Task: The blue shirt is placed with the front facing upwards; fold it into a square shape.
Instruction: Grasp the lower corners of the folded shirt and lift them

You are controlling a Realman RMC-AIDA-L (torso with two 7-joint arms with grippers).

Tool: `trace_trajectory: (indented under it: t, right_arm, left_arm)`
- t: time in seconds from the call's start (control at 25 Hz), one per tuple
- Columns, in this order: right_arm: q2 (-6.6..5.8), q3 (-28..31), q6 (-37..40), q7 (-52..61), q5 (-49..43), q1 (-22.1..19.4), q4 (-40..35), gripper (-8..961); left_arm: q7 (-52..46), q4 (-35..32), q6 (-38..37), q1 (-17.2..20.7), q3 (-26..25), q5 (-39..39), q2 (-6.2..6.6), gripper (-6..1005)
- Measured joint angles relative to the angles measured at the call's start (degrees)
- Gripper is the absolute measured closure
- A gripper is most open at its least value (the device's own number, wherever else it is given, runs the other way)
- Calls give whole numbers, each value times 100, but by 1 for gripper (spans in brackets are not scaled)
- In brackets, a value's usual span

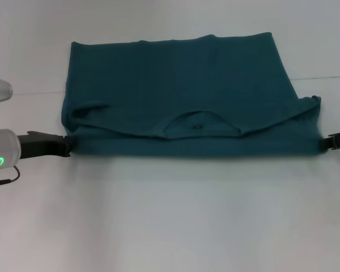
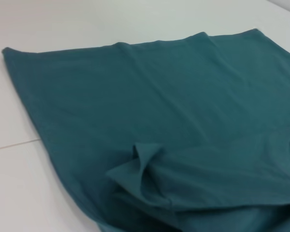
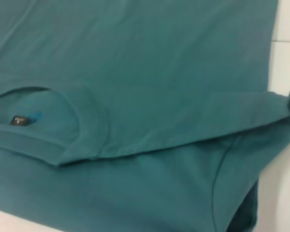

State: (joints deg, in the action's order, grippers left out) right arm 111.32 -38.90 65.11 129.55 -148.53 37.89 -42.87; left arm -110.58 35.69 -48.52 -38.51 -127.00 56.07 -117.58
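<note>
While both arms sit low at the near corners of the fold, both jaws are closed on the cloth: left gripper [image 1: 67,146] tip meets the near-left corner of the blue shirt [image 1: 181,85], right gripper [image 1: 328,141] tip meets the near-right corner. No own fingers visible in either wrist view.

Shirt location: centre-far of the white worktop [image 1: 170,215], folded crosswise, plain back uppermost, no print showing. Neck opening [image 1: 199,123] with small dark label [image 3: 19,120] lying close to the near edge. Upper layer short of the lower layer along the near side. Left sleeve [image 2: 145,164] bunched and puckered under the upper layer; right sleeve tip [image 1: 314,102] poking past the side edge.

Judged step: finishing or adjusting the first crosswise fold at the near corners.

To do well:
- Keep both corners level and move them at equal pace, to avoid skew.
- Hold slight outward tension, to flatten the left pucker.
- Align near edges before letting go.
- Tuck sleeves inside the outline before the next fold.

Risk: uneven pull dragging the lower layer.
</note>
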Motion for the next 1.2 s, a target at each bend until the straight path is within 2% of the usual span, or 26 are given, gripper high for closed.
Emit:
trace_trajectory:
  t: [0.4,0.52,0.68,0.8,0.96,1.08,1.2]
  right_arm:
    - [-36,207,163,-35,9,-104,-34,923]
    - [-30,229,313,-37,9,-156,-81,923]
    - [-39,503,889,-39,99,-256,-440,923]
    - [-76,694,1254,-2,333,-297,-831,923]
    - [-208,822,1370,164,686,-205,-1059,923]
    - [-309,797,1350,256,728,-39,-1024,923]
    - [-327,783,1317,286,706,70,-1024,923]
  left_arm:
    - [-41,81,-261,167,-3,0,16,994]
    - [-202,450,-628,384,-7,0,-21,994]
    - [-688,1400,-1305,843,-10,14,-76,994]
    - [-1004,1975,-1687,997,-11,37,-81,994]
    - [-1257,2269,-1836,843,-101,26,-34,994]
    - [-1280,2084,-1852,588,-190,2,50,994]
    - [-1262,1867,-1817,439,-228,-1,99,994]
